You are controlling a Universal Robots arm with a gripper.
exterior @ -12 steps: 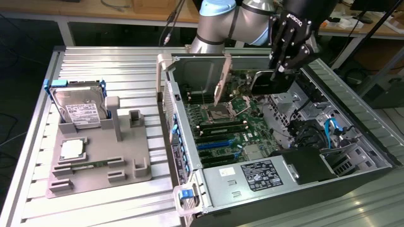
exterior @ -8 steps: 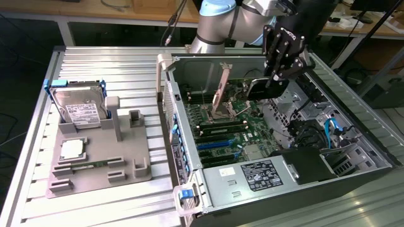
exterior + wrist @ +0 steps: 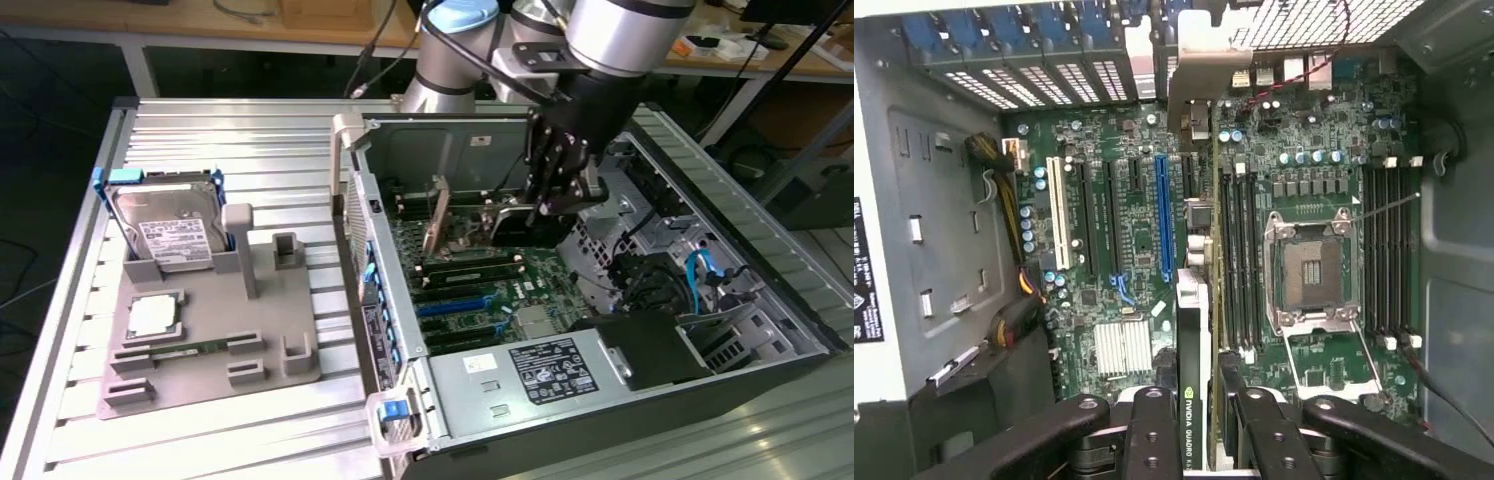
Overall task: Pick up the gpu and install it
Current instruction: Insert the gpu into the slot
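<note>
The arm [image 3: 617, 35] reaches steeply down from above into the open computer case [image 3: 781, 305], wrist pointing at the motherboard [image 3: 1129, 235]. Its jaws are clamped on the gpu [image 3: 1190, 335] - the black card stands on edge just over the board, between the blue slot [image 3: 1164, 215] and the memory slots [image 3: 1239, 250]; whether it is seated I cannot tell. The case lies on a ribbed metal tabletop [image 3: 227, 130], beside a grey fixture [image 3: 260, 335] holding a hard drive [image 3: 167, 235]. Workbenches stand behind.
</note>
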